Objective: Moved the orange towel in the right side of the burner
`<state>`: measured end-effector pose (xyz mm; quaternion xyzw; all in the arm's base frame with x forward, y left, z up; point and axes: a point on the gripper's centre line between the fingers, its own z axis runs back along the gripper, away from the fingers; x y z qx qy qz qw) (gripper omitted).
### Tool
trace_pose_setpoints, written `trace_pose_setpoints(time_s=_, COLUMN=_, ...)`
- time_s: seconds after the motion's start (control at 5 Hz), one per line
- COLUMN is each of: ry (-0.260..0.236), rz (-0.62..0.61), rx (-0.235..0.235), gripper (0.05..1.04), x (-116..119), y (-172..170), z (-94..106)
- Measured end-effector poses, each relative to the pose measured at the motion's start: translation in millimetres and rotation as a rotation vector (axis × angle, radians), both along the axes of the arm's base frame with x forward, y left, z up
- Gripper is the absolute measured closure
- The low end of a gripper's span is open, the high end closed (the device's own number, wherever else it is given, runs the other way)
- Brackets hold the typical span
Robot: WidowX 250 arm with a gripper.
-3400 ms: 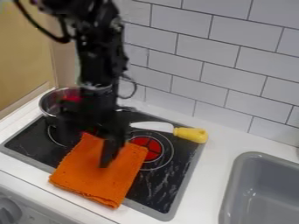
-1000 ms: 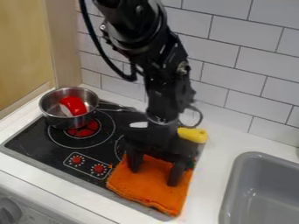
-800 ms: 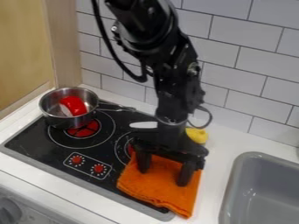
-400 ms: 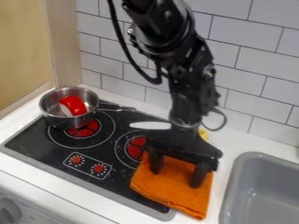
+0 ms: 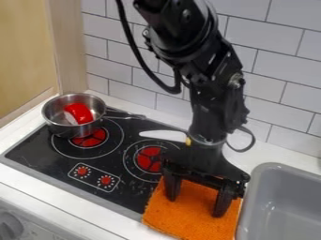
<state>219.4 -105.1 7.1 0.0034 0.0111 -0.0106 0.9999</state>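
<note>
Where the orange towel (image 5: 188, 222) lies beside the sink (image 5: 276, 168), the tool (image 5: 197, 196) is over it, wide open (gripping nothing).

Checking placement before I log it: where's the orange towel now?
Camera view, bottom right of centre: the towel lies under the gripper, between the burners and the sink.

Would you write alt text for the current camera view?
A robot's claw, fingers apart, is over an orange towel between the stove and gray sink; a metal pot holds something red.
</note>
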Motion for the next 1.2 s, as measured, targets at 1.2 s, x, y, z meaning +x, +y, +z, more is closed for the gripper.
trace_pose_setpoints(time_s=1.2, ry=-0.011, rz=-0.026, rx=0.067, gripper=0.083, x=25, y=25, z=68.2)
